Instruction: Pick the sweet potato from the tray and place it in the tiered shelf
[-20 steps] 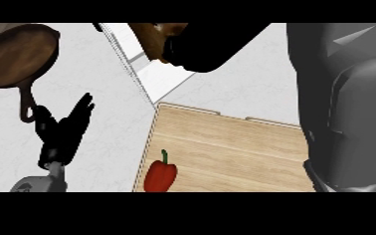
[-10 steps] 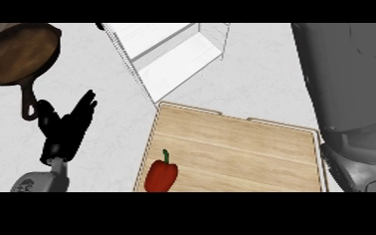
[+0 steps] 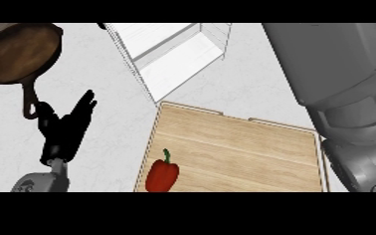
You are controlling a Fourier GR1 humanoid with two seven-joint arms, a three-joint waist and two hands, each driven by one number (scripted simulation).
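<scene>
Nearest, at the lower left edge: black left hand [image 3: 64,129] at rest, fingers [image 3: 86,102] straight and spread wide, pointing up, holding nothing. To the right of those fingers, apart from them: light wooden tray [image 3: 242,144] lying flat on the pale speckled worktop [image 3: 242,89], carrying only a red bell pepper [image 3: 161,175] near its left edge. No sweet potato anywhere on the tray. Further right, well away from the fingers: thick grey right forearm [image 3: 323,74] filling the edge of the view, right hand out of view, so no telling how its fingers stand. Up and left of the fingers, just beyond them: brown cast-iron skillet [image 3: 26,52] with its handle pointing down towards them. Furthest, up and right of the fingers: white tiered shelf [image 3: 176,55], now uncovered. A second ago a dark mass hung over that shelf; gone now, with the right arm reaching forward, its hand beyond the top edge of view. Probably a delivery still under way, with no sweet potato to be seen in the visible part of the shelf, so placement not confirmed.
</scene>
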